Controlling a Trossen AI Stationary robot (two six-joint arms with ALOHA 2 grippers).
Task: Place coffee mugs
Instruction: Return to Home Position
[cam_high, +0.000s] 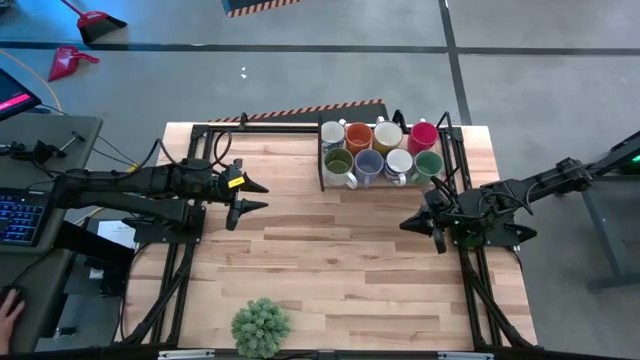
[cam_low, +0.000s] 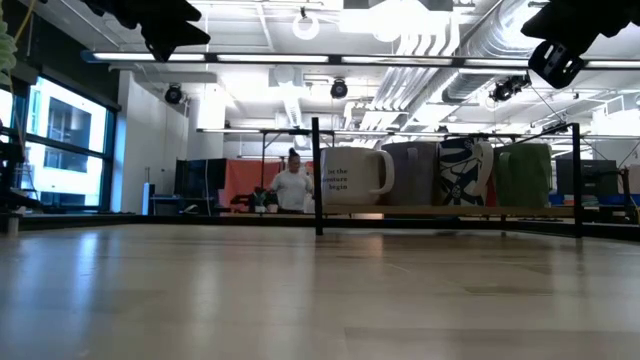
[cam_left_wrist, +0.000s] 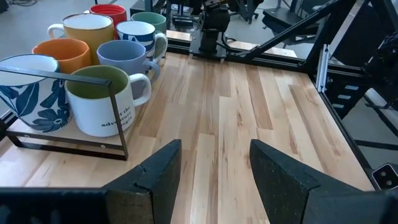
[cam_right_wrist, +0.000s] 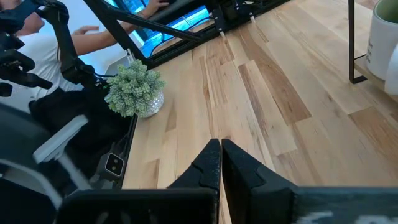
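Note:
Several coffee mugs (cam_high: 378, 150) in mixed colours stand in two rows on a low black-framed rack (cam_high: 322, 170) at the table's far edge, just right of centre. They also show in the left wrist view (cam_left_wrist: 99, 99) and in the low view (cam_low: 352, 176). My left gripper (cam_high: 258, 196) hovers open over the table's left middle, pointing toward the right edge, left of the rack. My right gripper (cam_high: 408, 224) hovers shut over the table's right side, near of the rack, pointing toward the left edge. Neither touches a mug.
A bushy green potted plant (cam_high: 261, 326) stands at the near edge, left of centre; it also shows in the right wrist view (cam_right_wrist: 134, 90). Bare wooden tabletop (cam_high: 330, 250) lies between the arms. A person's hand (cam_high: 10, 305) is at a desk beyond the left edge.

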